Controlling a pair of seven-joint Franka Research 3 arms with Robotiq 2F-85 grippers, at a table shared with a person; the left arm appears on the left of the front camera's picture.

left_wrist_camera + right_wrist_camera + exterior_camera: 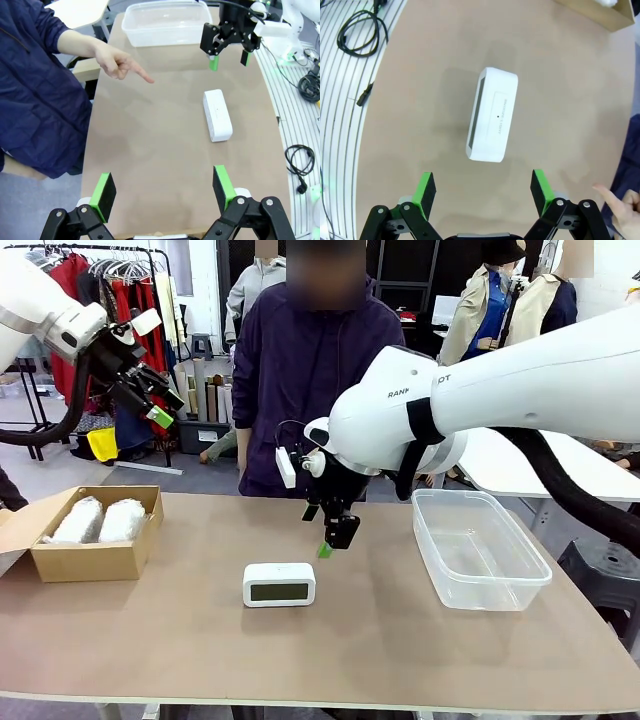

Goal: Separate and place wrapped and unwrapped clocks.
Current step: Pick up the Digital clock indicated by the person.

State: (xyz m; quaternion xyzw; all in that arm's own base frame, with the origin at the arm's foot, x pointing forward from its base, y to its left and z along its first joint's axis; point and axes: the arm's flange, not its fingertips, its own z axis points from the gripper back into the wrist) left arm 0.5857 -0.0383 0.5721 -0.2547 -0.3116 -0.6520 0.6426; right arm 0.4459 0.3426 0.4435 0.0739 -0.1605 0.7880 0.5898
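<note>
The unwrapped clock (279, 584) is a white rounded box with a dark display, standing on the brown table near the middle. In the wrist views I see the clock (492, 115) just beyond my right gripper's green pads, and the clock (217, 115) farther off on the table. My right gripper (335, 540) hangs open just above and to the right of it; the gripper (482, 192) holds nothing. Two wrapped bundles (80, 520) (122, 520) lie side by side in a cardboard box (90, 562) at the left. My left gripper (160, 408) is raised high at the left, and the gripper (164, 192) is open and empty.
A clear plastic container (478, 590) stands at the right of the table, also the container (165, 35) at the far end. The person stands across the table, a hand (122, 62) pointing a finger down at the tabletop. Cables (362, 30) lie beyond the table edge.
</note>
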